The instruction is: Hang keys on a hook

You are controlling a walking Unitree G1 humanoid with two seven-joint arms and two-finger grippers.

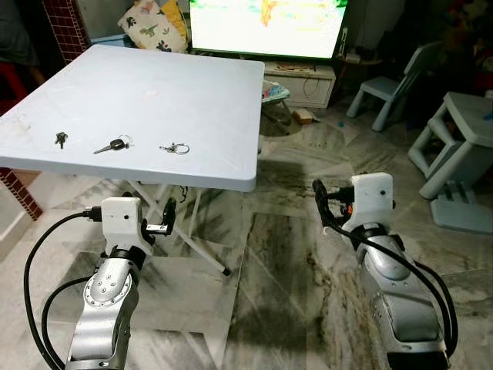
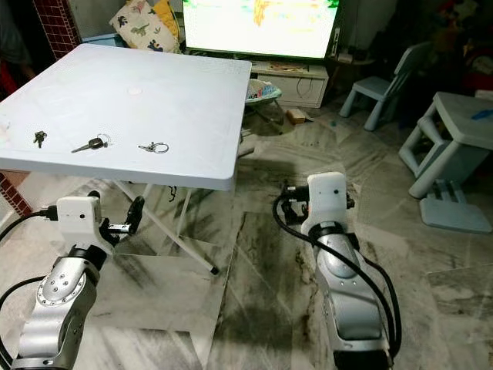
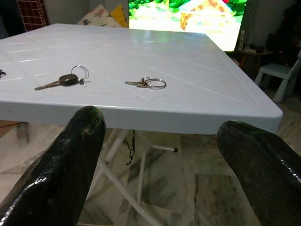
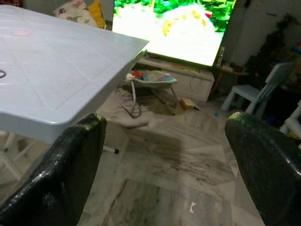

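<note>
Here the keys [image 1: 174, 148] lie on the table [image 1: 200, 100], in front of the left claw [image 1: 163, 219].

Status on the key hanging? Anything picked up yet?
Nothing done yet. Three sets of keys lie on the white table: small dark keys, a black-headed key and a key ring. In hand: nothing; the left gripper is open in front of the table edge, the right gripper open over the floor. Left: grasp keys, find a hook.
</note>
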